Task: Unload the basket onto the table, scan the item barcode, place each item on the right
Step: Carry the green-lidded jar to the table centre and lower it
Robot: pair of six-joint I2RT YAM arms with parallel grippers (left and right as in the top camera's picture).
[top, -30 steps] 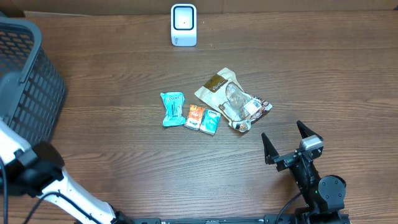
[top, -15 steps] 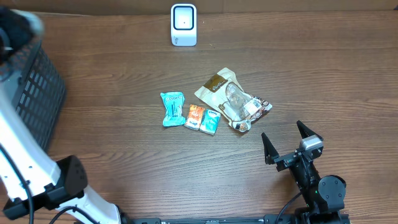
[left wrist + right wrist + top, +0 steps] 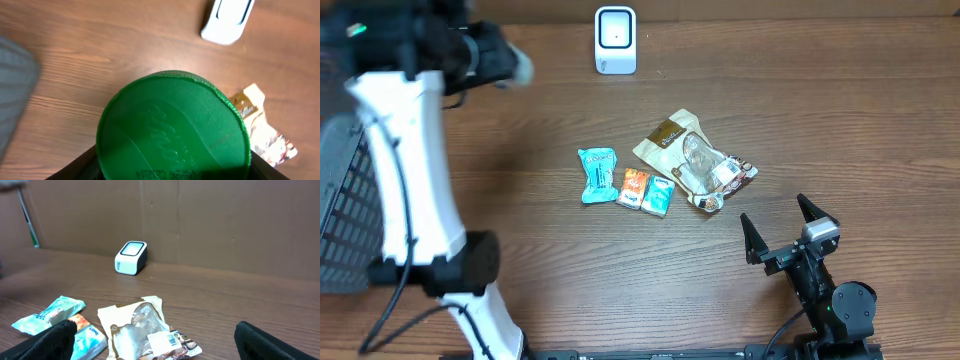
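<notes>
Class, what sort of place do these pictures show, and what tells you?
Probably a mock shop checkout: a white barcode scanner and snack packets on a wooden table, with a mesh basket at its edge.

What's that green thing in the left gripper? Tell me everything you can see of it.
The green lid is a round, glossy plastic face with raised script lettering and small dark printed characters near its lower edge, only partly readable. Its right rim is finely ribbed. It faces the left wrist camera, filling the lower middle of the view, clamped in the left gripper, whose dark fingers show at both lower corners. It hangs above the wooden table, touching nothing else. What it caps is hidden; no barcode shows.
</notes>
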